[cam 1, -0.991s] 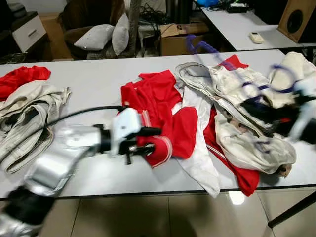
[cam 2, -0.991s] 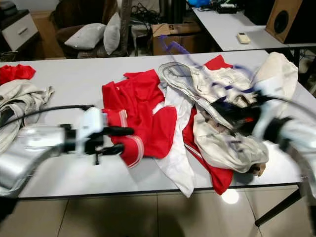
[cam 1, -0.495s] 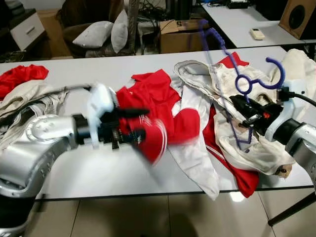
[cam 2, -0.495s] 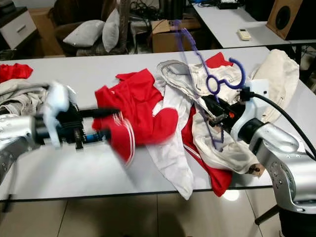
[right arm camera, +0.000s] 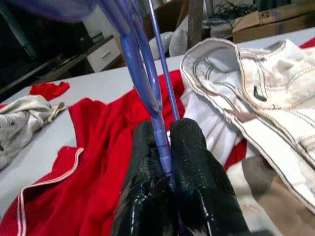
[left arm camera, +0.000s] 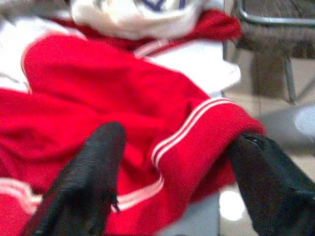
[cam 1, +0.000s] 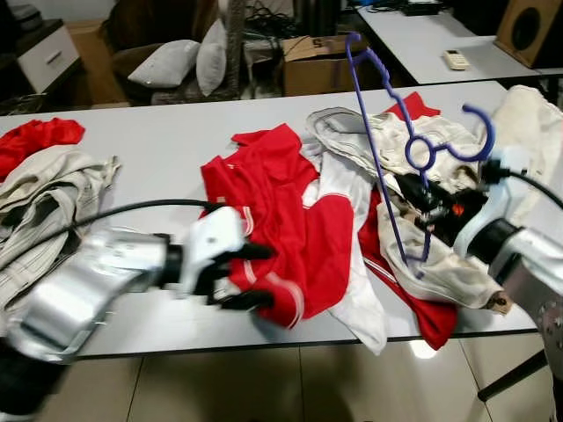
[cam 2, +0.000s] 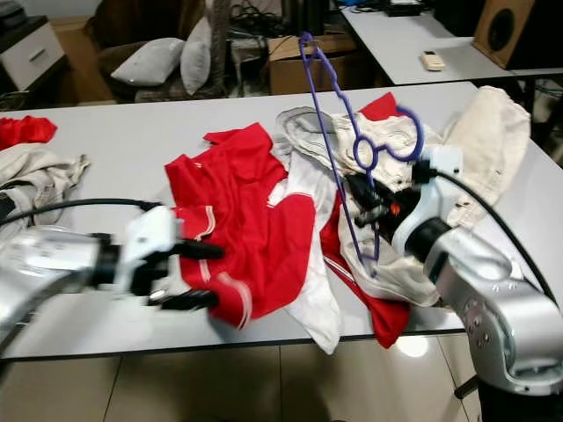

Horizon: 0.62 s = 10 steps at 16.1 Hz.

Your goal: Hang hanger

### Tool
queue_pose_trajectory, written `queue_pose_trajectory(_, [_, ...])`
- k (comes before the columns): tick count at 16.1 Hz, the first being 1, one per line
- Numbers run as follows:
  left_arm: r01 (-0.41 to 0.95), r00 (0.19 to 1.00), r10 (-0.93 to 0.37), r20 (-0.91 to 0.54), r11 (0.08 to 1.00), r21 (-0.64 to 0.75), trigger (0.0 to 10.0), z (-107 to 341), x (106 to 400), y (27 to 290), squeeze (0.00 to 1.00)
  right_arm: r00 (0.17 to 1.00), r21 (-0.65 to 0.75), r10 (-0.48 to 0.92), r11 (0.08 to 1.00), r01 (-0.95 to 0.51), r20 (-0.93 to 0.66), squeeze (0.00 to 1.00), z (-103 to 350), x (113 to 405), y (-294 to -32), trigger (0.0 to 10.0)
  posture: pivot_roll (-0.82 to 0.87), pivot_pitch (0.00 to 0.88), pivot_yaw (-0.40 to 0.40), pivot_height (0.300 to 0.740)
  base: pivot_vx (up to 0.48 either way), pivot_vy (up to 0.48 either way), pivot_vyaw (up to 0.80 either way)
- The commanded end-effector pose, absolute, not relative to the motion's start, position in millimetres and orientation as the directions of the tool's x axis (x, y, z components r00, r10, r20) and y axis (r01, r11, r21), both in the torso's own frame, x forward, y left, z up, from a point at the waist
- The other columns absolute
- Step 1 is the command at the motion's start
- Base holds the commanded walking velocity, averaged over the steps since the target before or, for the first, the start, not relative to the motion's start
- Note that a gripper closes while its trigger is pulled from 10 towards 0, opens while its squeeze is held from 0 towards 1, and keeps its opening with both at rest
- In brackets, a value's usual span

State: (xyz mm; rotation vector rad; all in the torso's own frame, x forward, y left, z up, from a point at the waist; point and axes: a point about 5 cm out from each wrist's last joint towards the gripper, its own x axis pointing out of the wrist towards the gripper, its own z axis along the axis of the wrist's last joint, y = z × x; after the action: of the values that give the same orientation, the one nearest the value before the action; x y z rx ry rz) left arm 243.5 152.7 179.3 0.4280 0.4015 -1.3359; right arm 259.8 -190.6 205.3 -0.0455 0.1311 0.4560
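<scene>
Purple plastic runs between my right fingertips (right arm camera: pixel 170 147): my right gripper (cam 1: pixel 419 195) is pinched tight on the hanger (cam 1: pixel 387 145), gripping it where its thin bars come together. The hanger stands lifted to the right of the red shirt, over the pile of cream garments (cam 1: pixel 413 167), its hook (cam 1: pixel 475 132) curling toward my right arm and its long shoulder bar rising up and away from the table.

My left gripper (cam 1: pixel 246 277) sits at the near hem of the red shirt (cam 1: pixel 281 220), fingers (left arm camera: pixel 93 172) spread wide with the striped red cuff (left arm camera: pixel 197 142) lying between them, one finger above the fabric and one below at the table edge. I cannot tell whether either finger presses the cloth.

The red shirt lies rumpled on the white table (cam 1: pixel 167 149), a white garment (cam 1: pixel 352 264) just beside it on my right, draping over the table's near edge. Well away from the shirt on my left lie more cream clothes (cam 1: pixel 44 202) and another red piece (cam 1: pixel 40 136). Beyond the shirt, past the table's far edge, stand a cardboard box (cam 1: pixel 317 61) and grey pillows (cam 1: pixel 176 61).
</scene>
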Motion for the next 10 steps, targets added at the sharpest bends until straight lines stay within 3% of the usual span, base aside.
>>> queue_pose_trajectory(1, [0.990, 0.132, -0.814, -0.565, 0.142, 0.027, 10.0, 176, 235, 165, 1.00, 0.884, -0.009, 0.444, 0.893, -0.450, -0.144, 0.00, 204, 258, -186, 10.0, -0.05, 0.000, 0.104, 0.740, 0.000, 0.000, 0.00])
queue_pose_trajectory(2, [0.984, 0.164, -0.827, -0.538, 0.173, 0.034, 10.0, 178, 237, 169, 1.00, 0.885, 0.002, 0.443, 0.894, -0.447, -0.142, 0.00, 203, 257, -185, 10.0, -0.05, 0.000, 0.104, 0.740, 0.000, 0.000, 0.00])
queue_pose_trajectory(5, [0.944, 0.315, -0.938, -0.147, 0.325, -0.050, 10.0, 215, 254, 174, 1.00, 0.914, -0.004, 0.395, 0.918, -0.397, -0.092, 0.00, 203, 257, -183, 10.0, -0.05, 0.000, 0.108, 0.740, 0.000, 0.000, 0.00])
queue_pose_trajectory(6, [0.920, 0.384, -0.919, -0.086, 0.389, -0.055, 10.0, 219, 260, 176, 0.99, 0.939, -0.027, 0.339, 0.940, -0.341, -0.056, 0.00, 204, 257, -182, 10.0, -0.06, 0.000, 0.109, 0.740, 0.000, 0.000, 0.00])
queue_pose_trajectory(7, [0.852, 0.520, -0.854, -0.028, 0.520, -0.062, 10.0, 221, 273, 179, 0.00, 0.947, -0.008, 0.318, 0.948, -0.318, -0.041, 0.00, 205, 257, -180, 10.0, -0.06, 0.000, 0.111, 0.740, 0.000, 0.000, 0.00])
queue_pose_trajectory(9, [0.758, 0.651, -0.759, 0.014, 0.650, -0.040, 10.0, 222, 287, 178, 0.00, 0.949, 0.003, 0.313, 0.950, -0.313, -0.030, 0.00, 206, 255, -178, 10.0, -0.07, 0.000, 0.111, 0.740, 0.000, 0.000, 0.00])
queue_pose_trajectory(10, [0.712, 0.701, -0.712, 0.024, 0.702, 0.006, 10.0, 216, 288, 163, 0.00, 0.956, -0.010, 0.290, 0.957, -0.291, -0.030, 0.00, 202, 248, -173, 10.0, -0.09, 0.000, 0.118, 0.740, 0.000, 0.000, 0.00])
